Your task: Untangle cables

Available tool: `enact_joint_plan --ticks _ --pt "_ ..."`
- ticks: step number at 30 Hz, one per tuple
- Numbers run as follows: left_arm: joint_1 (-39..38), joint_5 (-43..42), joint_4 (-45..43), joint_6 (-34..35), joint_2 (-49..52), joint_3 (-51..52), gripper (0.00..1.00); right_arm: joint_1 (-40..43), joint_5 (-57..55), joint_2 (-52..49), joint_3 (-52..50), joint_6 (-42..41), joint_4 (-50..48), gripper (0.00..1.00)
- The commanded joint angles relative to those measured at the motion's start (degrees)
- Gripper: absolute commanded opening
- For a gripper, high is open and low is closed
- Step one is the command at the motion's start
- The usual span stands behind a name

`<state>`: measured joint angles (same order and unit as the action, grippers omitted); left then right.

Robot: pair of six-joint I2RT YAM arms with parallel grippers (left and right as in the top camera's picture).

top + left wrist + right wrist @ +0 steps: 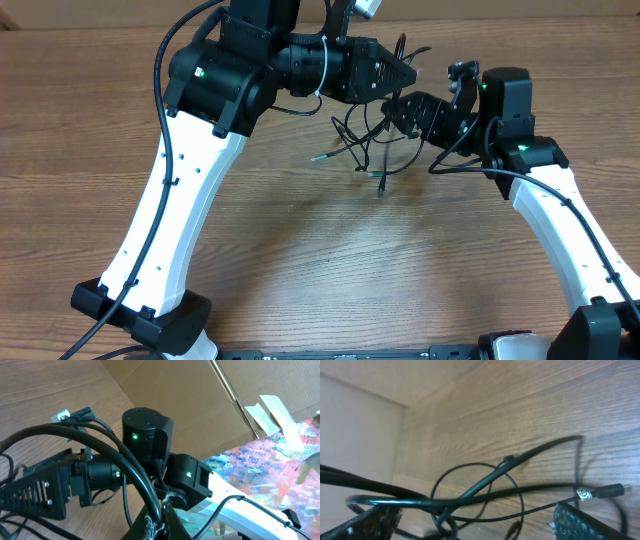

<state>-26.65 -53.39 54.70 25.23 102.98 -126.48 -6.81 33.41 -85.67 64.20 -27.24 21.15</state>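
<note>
Overhead upper centre, left pincer [410,72] clamped on cables [362,150], only right wrist view shows right pincer [472,519] spread wide around them

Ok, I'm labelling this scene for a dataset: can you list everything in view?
cables: one tangle, black, mid-table between the grippers
metal-tipped plug ends: two seen, silver, at the tangle's near side
table: one, brown wood, under everything
cardboard: one sheet, brown, beyond the table
patterned surface: one, multi-coloured, beside the cardboard
left gripper: one, black, shut on cables
right gripper: one, black, open, strands between its fingers
arms: two, white and black, either side
</note>
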Motion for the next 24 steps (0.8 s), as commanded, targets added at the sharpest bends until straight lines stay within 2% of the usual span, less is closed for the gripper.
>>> enact_joint_plan --ticks 1,5,14,24 --pt "-0.4 0.4 -0.8 -1.7 -1.5 -1.3 0.04 -0.3 -6.0 0.2 0.0 -6.6 -0.9 0.94" --pt "-0.4 0.4 -2.5 -1.6 -1.6 -1.3 0.04 -0.3 -15.3 -0.3 0.0 -10.7 3.9 0.93" --pt "3.0 1.2 -3.6 -2.6 -3.5 -1.3 0.04 -0.3 -31.4 -5.3 0.0 -10.7 18.8 0.93" --pt "20.1 18.6 6.0 -4.7 -4.2 -1.3 0.04 -0.2 -40.3 -6.1 0.0 -10.7 27.6 0.93"
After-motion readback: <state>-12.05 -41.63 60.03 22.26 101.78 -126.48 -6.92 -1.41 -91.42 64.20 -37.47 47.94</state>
